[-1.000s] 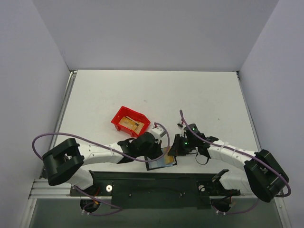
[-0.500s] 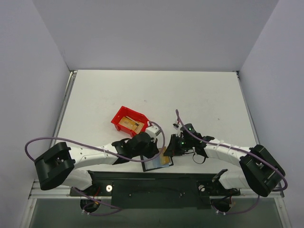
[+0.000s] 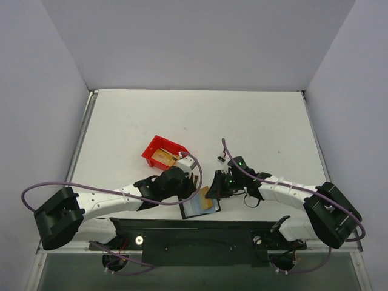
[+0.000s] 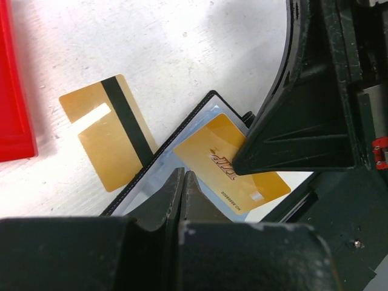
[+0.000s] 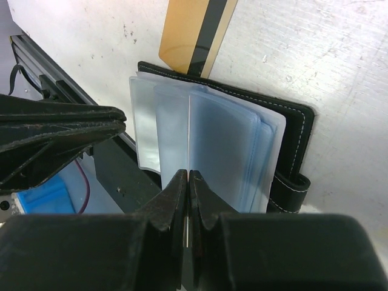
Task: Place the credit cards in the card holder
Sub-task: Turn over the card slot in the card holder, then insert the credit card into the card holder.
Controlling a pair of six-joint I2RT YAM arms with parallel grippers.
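Both arms shift leftward since the earlier frame: the left elbow swings out toward the left desk edge, and the card holder slides slightly left along with the hands.

Task status, left to right:

1. Red bin: at least one of the credit cards lies inside it. This stock is judged not yet transferred.
2. Striped card: lies flat on the desk, dark stripe up, outside the holder. One end meets the holder's black edge. Whether it runs underneath cannot be told.
3. Left hand: clenched, fingers meeting with nothing between them, tips over the open holder.
4. Card holder: lies open near the front desk edge, pale inside and clear sleeves facing up.
5. Gold card: held on edge by the right hand over the open sleeves, not visibly seated in a pocket.
6. Right hand: clenched, its tip pinching the gold card.

Assessment: the task is at an early stage. No card is visibly housed, and one insertion is in hand.

Surroundings: the desk is white, with faint scuffs and specks. Plain pale grey walls enclose it on three sides. A black mounting plate carries the arm bases at the near edge, and purple cables trail along both arms.
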